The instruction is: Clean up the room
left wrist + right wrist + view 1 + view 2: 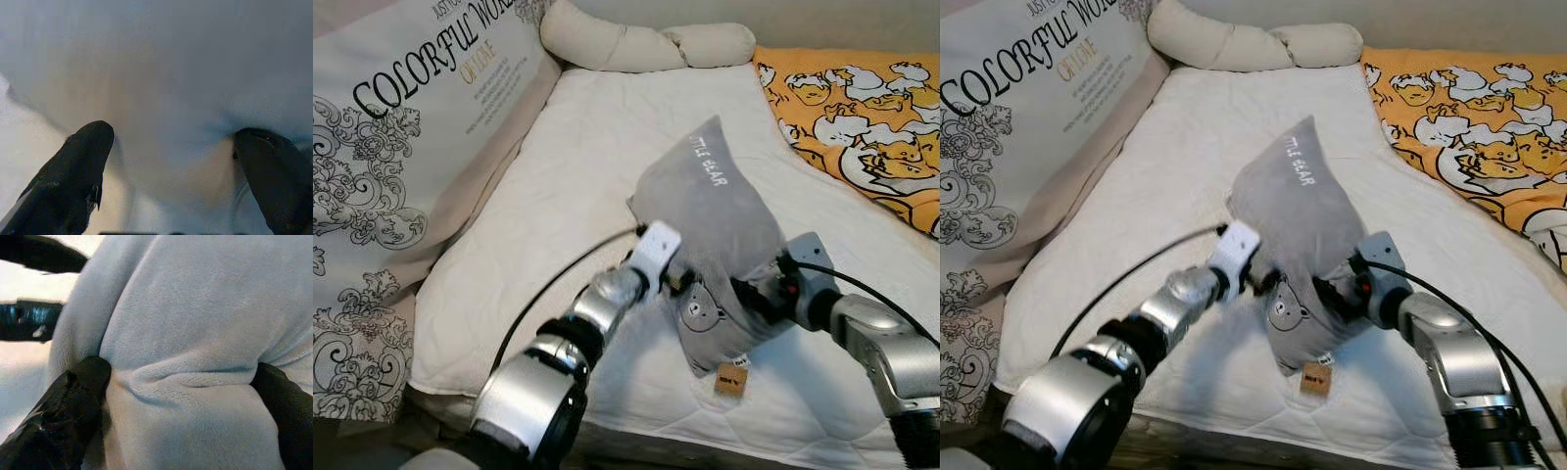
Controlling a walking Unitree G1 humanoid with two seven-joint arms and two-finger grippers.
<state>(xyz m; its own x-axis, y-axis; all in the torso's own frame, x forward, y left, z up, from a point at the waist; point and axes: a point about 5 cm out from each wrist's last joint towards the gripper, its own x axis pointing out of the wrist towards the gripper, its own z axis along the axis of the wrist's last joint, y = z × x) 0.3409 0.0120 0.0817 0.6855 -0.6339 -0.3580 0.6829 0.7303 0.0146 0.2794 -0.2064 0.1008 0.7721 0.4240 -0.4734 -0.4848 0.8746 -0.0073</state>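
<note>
**Both grippers on the grey pillow above the bed**

White quilted mattress [558,196] fills the middle of the scene, with a big printed cushion [401,147] leaning along the robot's left, a cream bolster [636,44] at the far end and an orange duck-print blanket [862,117] on the far right.

Grey pillow [710,225], "little bear" lettering near its top corner, bear face low on the front, tan tag [731,378] dangling from the bottom. It stands upright and tilted between the two arms, apparently lifted off the mattress, though contact underneath is hidden.

Left gripper [171,147]: fingers spread wide and empty with the pillow's surface in front of them, tips against the plush; it is not pinching the pillow. Right gripper [181,377]: fingers [73,396] dug into the fabric on both sides, a fold squeezed between them, so it is pinching the pillow.

Risks, as judgement:
- Soft plush could slip out of the left side if its fingers are only resting, leaving the pillow swinging from the right grip.
- The right grip holds just a fold, so a quick move could pull it free and drop the pillow.
- Black cables near both wrists could snag on the pillow or tag.

Counts: one grey pillow, one tag, one printed cushion, one bolster, one blanket, one mattress, two grippers.
</note>
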